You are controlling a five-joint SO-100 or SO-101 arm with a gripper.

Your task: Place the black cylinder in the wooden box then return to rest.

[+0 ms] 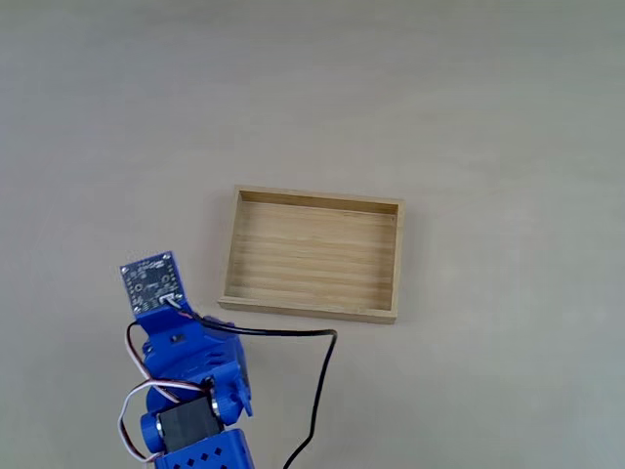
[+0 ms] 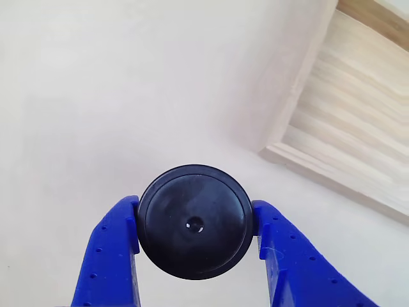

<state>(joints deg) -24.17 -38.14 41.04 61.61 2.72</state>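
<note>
One black cylinder [image 2: 195, 222] is sitting at lower centre of the other view, matte and round, with a small dimple at the middle of its top face. Both blue fingers [image 2: 108, 256] of the pincer [image 2: 195, 224] are pressing against its left and right sides, so the pincer is closing narrowly on the cylinder and gripping it. Pale counter [image 2: 96, 83] is showing around and behind the cylinder.

The wooden box [image 2: 345, 128] is occupying the upper right of that view, its near corner lying just up and right of the cylinder, apart from it. In the fixed view the box [image 1: 312, 311] is lying at centre frame, a shallow light-wood tray with low walls and a slatted-grain floor. The blue arm [image 1: 190, 381] is standing at lower left, with a black cable [image 1: 317, 391] running beside it on the counter [image 1: 469, 98].
</note>
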